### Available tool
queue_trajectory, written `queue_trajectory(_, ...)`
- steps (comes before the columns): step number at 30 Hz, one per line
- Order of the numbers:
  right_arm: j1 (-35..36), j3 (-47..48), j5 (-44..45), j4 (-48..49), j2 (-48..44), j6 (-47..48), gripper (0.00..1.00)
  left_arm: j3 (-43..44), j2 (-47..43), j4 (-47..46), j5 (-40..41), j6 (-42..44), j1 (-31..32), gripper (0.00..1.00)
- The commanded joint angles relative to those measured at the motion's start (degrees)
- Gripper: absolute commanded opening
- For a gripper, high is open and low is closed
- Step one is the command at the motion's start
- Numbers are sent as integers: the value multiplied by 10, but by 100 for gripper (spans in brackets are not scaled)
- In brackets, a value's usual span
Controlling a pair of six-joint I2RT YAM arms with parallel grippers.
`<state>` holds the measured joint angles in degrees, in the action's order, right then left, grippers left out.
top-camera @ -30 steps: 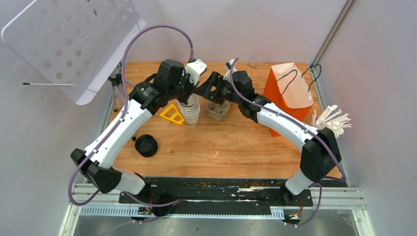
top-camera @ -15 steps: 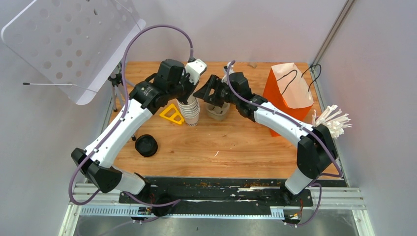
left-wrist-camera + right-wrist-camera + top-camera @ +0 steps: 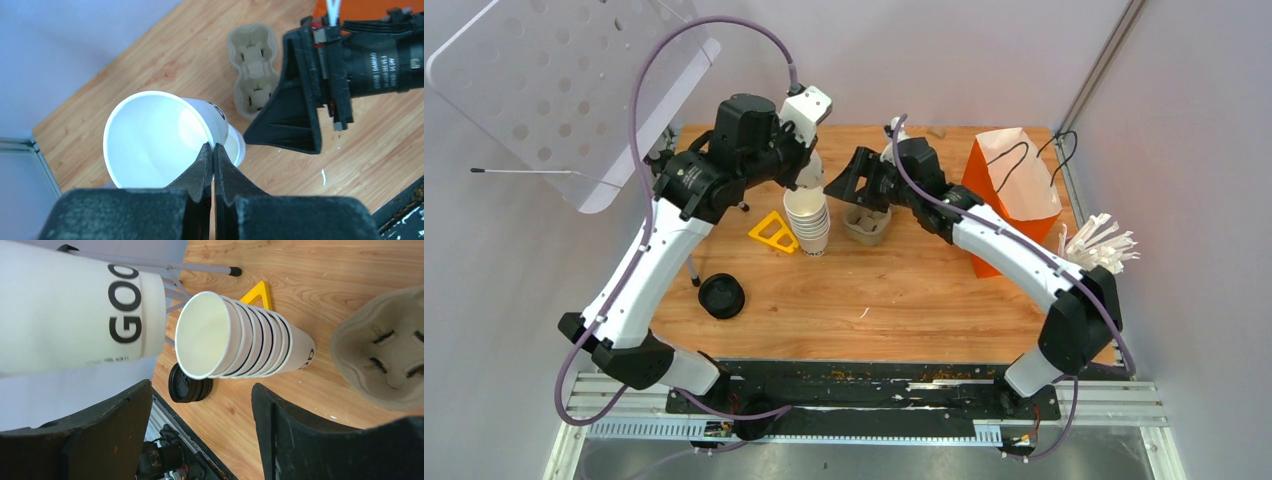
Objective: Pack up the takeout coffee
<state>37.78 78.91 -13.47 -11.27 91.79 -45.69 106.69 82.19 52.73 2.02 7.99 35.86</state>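
Left wrist view: the left gripper (image 3: 212, 148) is pinched narrow on the wall of a white paper cup (image 3: 150, 135) at lower centre. The cup is tilted and its mouth is open. A pulp cup carrier (image 3: 252, 70) lies on the wooden table (image 3: 150, 60) at upper centre.

Right wrist view: the right gripper (image 3: 201, 390) stands wide, gripping nothing. The lettered cup fills the upper left. A stack of cups (image 3: 245, 342) is at centre, with black lids (image 3: 187, 387) and a yellow triangle (image 3: 260, 292) near it.

Top view: the held cup hangs just above the stack at upper centre. An orange paper bag (image 3: 1014, 185) stands at upper right.
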Motion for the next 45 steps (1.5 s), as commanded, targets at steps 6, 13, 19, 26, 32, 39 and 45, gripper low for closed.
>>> queue_trajectory(6, -2, -29, 66, -119, -211, 121, 78, 60, -43, 53, -89, -53, 3, 0)
queue_trajectory(13, -1, -110, 77, -209, -401, 194, 83, -17, -70, 80, -37, -77, 108, 0)
queue_trajectory(19, -1, -111, 92, -287, -499, 217, 84, -148, -76, 27, 37, -111, 194, 0)
queue_trajectory(26, -2, -91, 106, -354, -575, 227, 85, -292, -66, -115, 90, -160, 252, 0)
queue_trajectory(32, -2, -76, 117, -376, -610, 239, 86, -356, -25, -195, 136, -197, 285, 0)
queue_trajectory(39, -1, -68, 125, -380, -619, 237, 86, -380, 31, -260, 158, -204, 304, 1)
queue_trajectory(45, -2, -67, 127, -388, -619, 237, 86, -403, 57, -288, 141, -223, 311, 7)
